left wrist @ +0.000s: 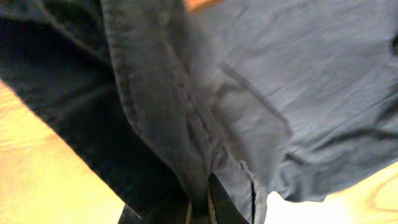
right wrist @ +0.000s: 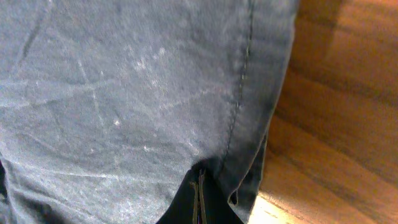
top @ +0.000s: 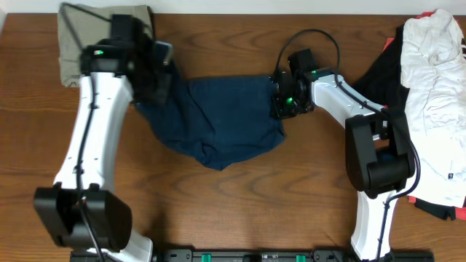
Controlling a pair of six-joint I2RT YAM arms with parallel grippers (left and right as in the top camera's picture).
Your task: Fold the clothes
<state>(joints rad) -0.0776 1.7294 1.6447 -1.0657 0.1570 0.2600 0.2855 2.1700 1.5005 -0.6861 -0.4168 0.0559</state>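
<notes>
The left jaws are clenched on a thick seamed fold of dark blue cloth, which the left wrist view shows pinched between them at the bottom of the frame. The right jaws grip in the same way, closed on a stitched edge of the same cloth with bare wood just beside it. Both hold the shorts (top: 218, 120), one at each end of the straight upper edge.

Between the two grips the shorts stretch across the middle of the tabletop (top: 240, 211). The upper edge runs fairly taut from the left arm (top: 95, 138) to the right arm (top: 375, 156), and the lower part sags into a rounded, uneven lobe toward the near side. The held edge seems to be raised a little (I cannot tell how much of the rest lies flat).

By my judgement the fold is at an early to middle stage. The garment is gathered and gripped at both ends, perhaps doubled over once, but it makes no neat rectangle and its lower outline is ragged. It needs to be laid down square, smoothed and folded over again.

At the far left corner lies a folded tan garment (top: 73, 36), partly under the left arm. A heap of white, black and red clothes (top: 433, 94) sits at the right edge, well apart from the shorts.
</notes>
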